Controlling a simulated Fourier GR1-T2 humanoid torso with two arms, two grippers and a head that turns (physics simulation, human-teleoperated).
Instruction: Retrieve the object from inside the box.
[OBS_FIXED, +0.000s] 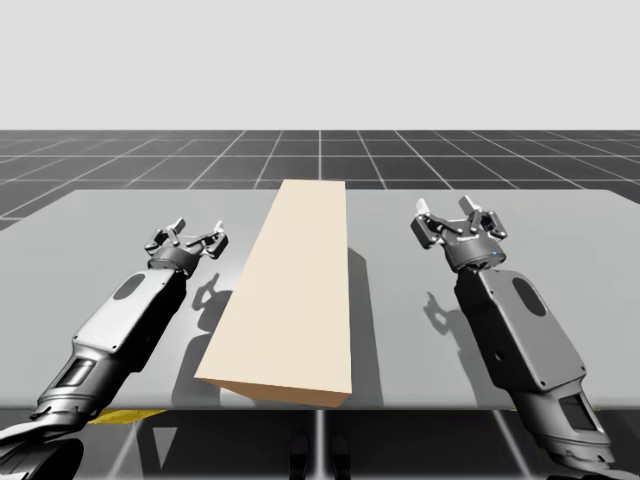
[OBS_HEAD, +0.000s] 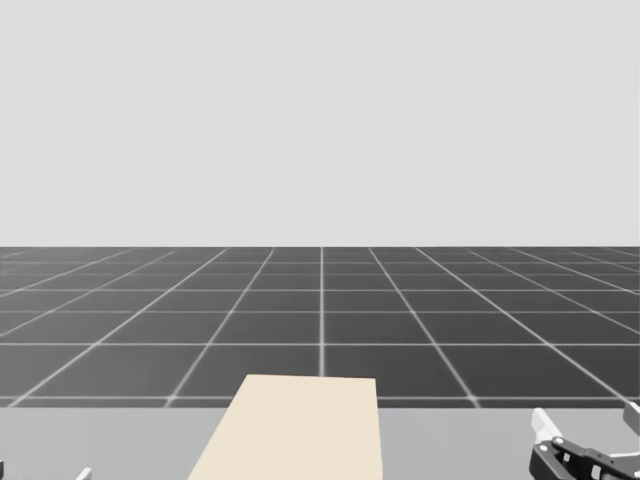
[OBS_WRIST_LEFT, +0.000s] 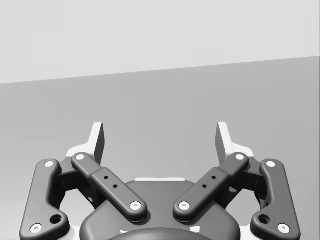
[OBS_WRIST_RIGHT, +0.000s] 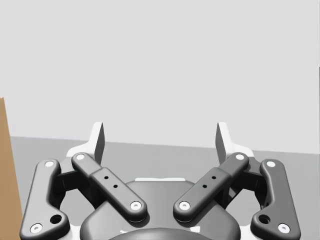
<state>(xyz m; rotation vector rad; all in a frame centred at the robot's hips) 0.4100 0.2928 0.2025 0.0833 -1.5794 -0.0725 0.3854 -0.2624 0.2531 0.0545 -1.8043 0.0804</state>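
Box first: a long pale beige rectangular box (OBS_FIXED: 290, 290) lies lengthwise down the middle of the flat grey bench (OBS_FIXED: 100, 225), running from the near edge away from me. Its top face is shut, so whatever is inside is hidden. My left gripper (OBS_FIXED: 188, 238) hovers over the bench near the box's left flank, apart from it. In the left wrist view its two fingers stand wide apart, with nothing between them and bare bench ahead. My right gripper (OBS_FIXED: 458, 215) hangs on the other side of the box, also clear of it, its fingers equally spread and holding nothing. In the right wrist view the tan side wall of the box shows off to one side of the gripper, not between the fingers. Beyond the bench a dark gridded floor (OBS_FIXED: 320, 160) stretches to a plain pale backdrop.
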